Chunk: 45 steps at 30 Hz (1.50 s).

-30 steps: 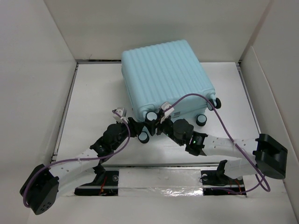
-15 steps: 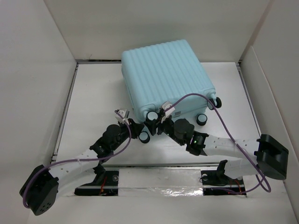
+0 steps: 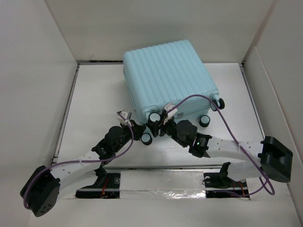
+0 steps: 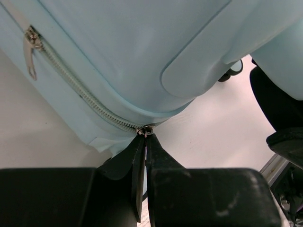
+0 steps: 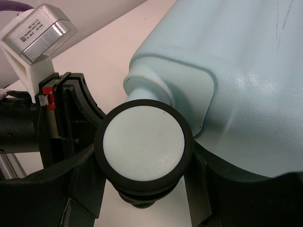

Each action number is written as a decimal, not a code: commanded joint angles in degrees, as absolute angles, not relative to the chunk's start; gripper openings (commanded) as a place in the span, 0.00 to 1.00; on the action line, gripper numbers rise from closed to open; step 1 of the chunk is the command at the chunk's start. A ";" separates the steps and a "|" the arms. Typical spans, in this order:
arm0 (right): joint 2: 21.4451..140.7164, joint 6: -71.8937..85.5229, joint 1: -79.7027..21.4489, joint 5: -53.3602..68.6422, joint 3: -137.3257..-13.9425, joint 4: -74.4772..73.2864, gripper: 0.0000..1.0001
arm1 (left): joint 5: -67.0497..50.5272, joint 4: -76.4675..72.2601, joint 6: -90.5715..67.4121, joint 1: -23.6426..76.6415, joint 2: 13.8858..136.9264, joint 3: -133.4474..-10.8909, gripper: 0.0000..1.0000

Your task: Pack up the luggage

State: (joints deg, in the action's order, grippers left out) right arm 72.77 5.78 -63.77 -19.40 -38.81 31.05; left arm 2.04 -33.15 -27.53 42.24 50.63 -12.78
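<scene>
Closing in the last second from partly apart, the left gripper [image 4: 145,138] now has its fingers pressed flat together, and the small metal zipper pull [image 4: 145,129] sits right at their tips, apparently pinched between them. That suggests packing has reached the zipping stage: with the pull in hand, the next move is probably to drag it along the zipper track [image 4: 80,92], whose teeth look meshed between this pull and a second pull [image 4: 31,54] hanging loose further along the seam. The right gripper [image 5: 142,161] has not changed, its fingers spread wide on either side of a caster wheel [image 5: 143,140] and seemingly clamped on it, which would steady the case. The luggage [image 3: 168,78] has not shifted, lying flat on the white table [image 3: 94,94] with its ribbed shell up, towards the far wall, wheels pointing at the arms. Its two halves are shut together, so whatever is inside cannot be seen; only a scrap of pale blue fabric shows at the seam beside the pinched pull
</scene>
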 commanded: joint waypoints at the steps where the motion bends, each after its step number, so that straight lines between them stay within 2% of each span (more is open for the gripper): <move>1: 69.17 6.24 -63.46 -19.33 -39.64 37.18 0.00 | 12.64 -33.07 -28.91 41.84 47.21 -15.29 0.00; 6: 65.75 6.77 -63.46 -17.94 -37.45 35.60 0.00 | 27.12 -19.19 -34.69 41.84 44.03 -16.60 0.00; 8: 64.43 6.77 -63.46 -16.89 -36.48 35.07 0.00 | 29.17 -18.12 -35.68 41.84 44.82 -17.48 0.00; 16: 59.15 6.24 -63.46 -13.10 -34.01 29.80 0.00 | 36.83 -23.11 -34.19 38.78 53.16 -21.44 0.00; 20: 59.85 5.27 -64.51 -9.59 -35.59 27.69 0.00 | 36.57 -27.23 -33.14 34.91 56.95 -24.43 0.00; 23: 62.57 5.10 -65.04 -7.39 -37.52 27.86 0.00 | 39.19 -23.57 -37.16 33.67 57.83 -26.97 0.00; 24: 63.54 5.10 -65.82 -6.86 -38.23 27.95 0.00 | 39.11 -21.99 -38.40 33.66 57.31 -27.50 0.09; 26: 66.26 4.75 -66.79 -6.24 -40.42 28.12 0.00 | 37.54 -18.65 -41.03 33.66 52.93 -27.34 0.35; 27: 67.14 4.57 -67.67 -5.98 -41.21 28.30 0.00 | 35.35 -17.59 -42.00 33.66 50.56 -26.90 0.56; 29: 69.78 4.13 -69.15 -5.28 -44.01 28.30 0.00 | 29.31 -14.44 -44.63 33.66 37.86 -25.67 0.75; 30: 70.57 4.13 -69.78 -5.10 -44.99 28.39 0.00 | 26.83 -13.20 -45.17 33.66 37.79 -25.66 0.78; 32: 72.67 3.87 -71.10 -4.75 -46.57 28.74 0.00 | 23.66 -8.30 -45.61 33.66 27.89 -26.62 0.82; 34: 73.91 3.78 -72.69 -4.92 -48.42 29.35 0.00 | 21.89 -4.33 -45.79 33.66 20.88 -28.38 0.91; 35: 75.05 3.61 -73.90 -5.53 -49.04 29.44 0.00 | 21.28 -1.78 -45.44 33.66 19.18 -30.22 0.99; 36: 75.58 3.69 -73.92 -5.97 -49.74 29.27 0.03 | 19.79 -0.63 -43.96 33.66 17.94 -31.19 0.99; 37: 76.02 3.60 -75.31 -7.02 -51.57 27.53 0.15 | 19.17 -0.09 -43.51 33.66 16.45 -32.25 0.99; 38: 76.20 3.43 -75.32 -10.16 -52.64 25.77 0.45 | 18.64 2.52 -43.24 33.66 16.09 -34.26 0.99; 39: 76.03 3.17 -75.84 -11.33 -53.78 21.14 0.57 | 17.41 3.33 -42.02 33.66 16.08 -35.41 0.99; 40: 75.59 2.64 -75.85 -12.12 -55.01 18.74 0.87 | 17.14 4.30 -41.40 33.66 16.61 -36.55 0.99; 41: 74.72 0.98 -75.85 -13.17 -56.85 16.28 1.00 | 16.88 6.22 -40.79 33.66 17.22 -39.00 0.99; 45: 66.03 -2.37 -75.85 -19.23 -57.92 6.35 1.00 | 14.08 7.56 -35.96 33.66 20.56 -43.76 0.99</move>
